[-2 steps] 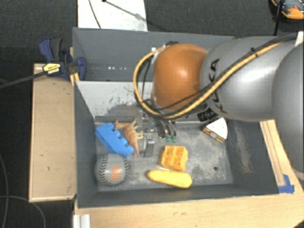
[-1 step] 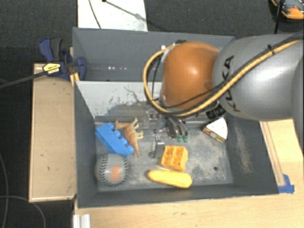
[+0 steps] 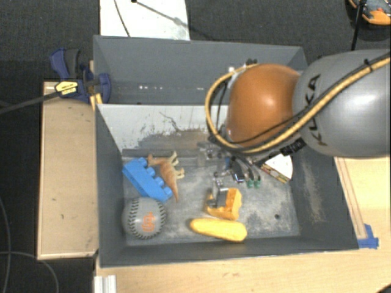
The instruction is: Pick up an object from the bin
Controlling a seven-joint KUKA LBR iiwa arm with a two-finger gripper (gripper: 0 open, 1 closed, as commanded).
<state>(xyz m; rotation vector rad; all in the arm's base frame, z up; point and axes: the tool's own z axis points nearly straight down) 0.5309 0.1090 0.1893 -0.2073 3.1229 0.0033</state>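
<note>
As the arm (image 3: pixel 348 112) comes in from the right, its orange cover (image 3: pixel 263 105) hangs over the back right part of the bin (image 3: pixel 183 72). A yellow-black cable (image 3: pixel 211 112) loops round the cover's left side. Black lettering (image 3: pixel 316 112) on the grey arm reads "KUKA", crossed in part by the cable.

Gripper (image 3: pixel 225 185) is low in the bin, right of centre, directly over an orange toy (image 3: pixel 227 205). The toy is small and blocky, orange-yellow with a dark bit on its left. The gripper's lower end meets the toy's top edge in this view; whether they touch, cannot tell. Jaws apart or together, cannot tell either, since dark metal and wires clutter that spot. The toy seems to rest on the bin floor, front centre-right.

Banana (image 3: pixel 219 229), yellow, lies flat just in front of the toy, near the front wall, long axis left to right. Blue block (image 3: pixel 146 179), studs on top, lies left of centre, set diagonally. Tan dinosaur (image 3: pixel 170 171) lies against the block's right side, touching it. Grey ball (image 3: pixel 145 218) with an orange mark sits in the front left corner, just in front of the block; the mark is too blurred to read. White piece (image 3: pixel 282 165) with a brownish edge lies right of the gripper, partly under the arm. The bin floor is scuffed, with scratches toward the back.
</note>
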